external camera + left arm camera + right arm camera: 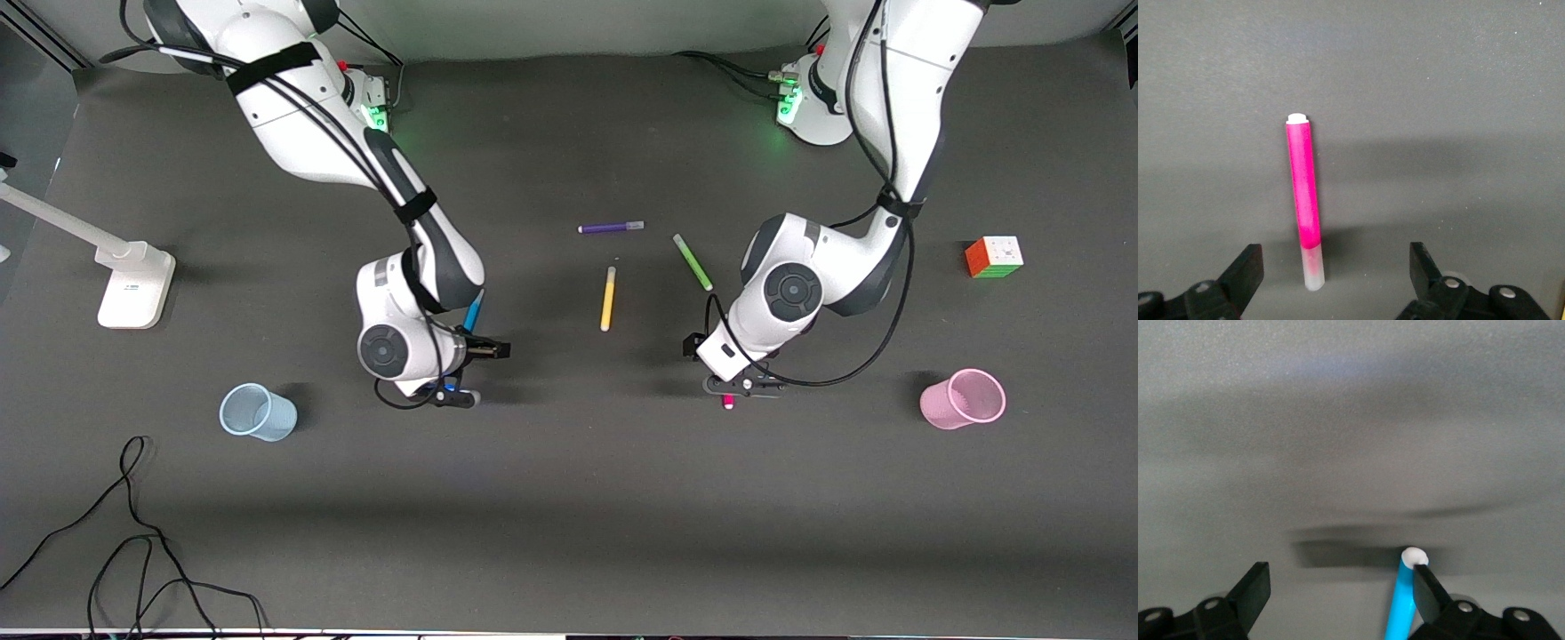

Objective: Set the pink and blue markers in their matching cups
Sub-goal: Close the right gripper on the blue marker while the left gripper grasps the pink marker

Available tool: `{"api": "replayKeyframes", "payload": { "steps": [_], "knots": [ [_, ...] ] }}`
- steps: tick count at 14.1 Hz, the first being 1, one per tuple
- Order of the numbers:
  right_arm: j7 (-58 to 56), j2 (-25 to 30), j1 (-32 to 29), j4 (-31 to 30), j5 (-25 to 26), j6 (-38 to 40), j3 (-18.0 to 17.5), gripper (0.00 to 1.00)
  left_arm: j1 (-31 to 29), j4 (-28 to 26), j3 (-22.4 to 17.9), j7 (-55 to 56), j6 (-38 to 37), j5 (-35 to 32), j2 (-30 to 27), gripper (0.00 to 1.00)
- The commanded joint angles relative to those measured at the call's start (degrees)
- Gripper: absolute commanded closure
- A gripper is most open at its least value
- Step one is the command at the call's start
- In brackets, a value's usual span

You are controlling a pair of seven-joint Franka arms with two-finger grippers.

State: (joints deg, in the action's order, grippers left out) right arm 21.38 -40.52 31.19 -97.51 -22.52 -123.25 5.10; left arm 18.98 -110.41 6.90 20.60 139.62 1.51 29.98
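Note:
The pink marker lies flat on the dark table, its pale cap end between the fingers of my left gripper, which is open and low over it. In the front view only its tip shows under the left gripper. The blue marker lies against one finger of my open right gripper; the front view shows its barrel running under the right gripper. The pale blue cup stands toward the right arm's end of the table. The pink cup stands toward the left arm's end.
A purple pen, a yellow pen and a green pen lie mid-table between the arms. A colour cube sits near the pink cup. A white stand and black cables are at the right arm's end.

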Motion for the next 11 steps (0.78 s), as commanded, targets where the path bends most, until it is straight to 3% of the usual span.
{"api": "replayKeyframes", "payload": {
  "steps": [1, 4, 7, 8, 9, 10, 11],
  "knots": [
    [0.0, 0.4, -0.5, -1.3, -1.1, 0.1, 1.0, 0.09, 1.7, -1.6, -0.8, 1.2, 5.5, -0.2, 1.1, 0.04],
    [-0.3, 1.4, -0.8, -2.5, -0.6, 1.5, 1.4, 0.09, 1.6, -3.7, -1.0, 0.8, 12.7, -0.4, 2.7, 0.06],
    [-0.3, 1.8, -0.5, -2.9, -0.6, 2.2, 2.3, 0.09, 1.1, -3.6, -1.4, 0.1, 13.6, -2.1, 3.4, 0.09],
    [-0.3, 1.9, -0.5, -3.2, -0.6, 2.3, 2.3, 0.16, 0.8, -3.6, -1.4, 0.1, 13.6, -3.2, 3.4, 0.09],
    [-0.4, 2.2, -0.5, -3.5, -0.6, 2.3, 2.3, 0.33, 0.0, -3.5, -1.4, 0.1, 13.6, -4.1, 3.4, 0.09],
    [-0.4, 2.3, -0.5, -3.6, -0.6, 2.4, 2.3, 0.61, -0.6, -3.5, -1.4, 0.0, 13.6, -4.7, 3.4, 0.09],
    [-0.3, 2.3, -0.5, -3.6, -0.6, 2.4, 2.3, 0.81, -0.6, -3.5, -1.4, 0.0, 13.6, -4.8, 3.4, 0.11]
  ]
}}
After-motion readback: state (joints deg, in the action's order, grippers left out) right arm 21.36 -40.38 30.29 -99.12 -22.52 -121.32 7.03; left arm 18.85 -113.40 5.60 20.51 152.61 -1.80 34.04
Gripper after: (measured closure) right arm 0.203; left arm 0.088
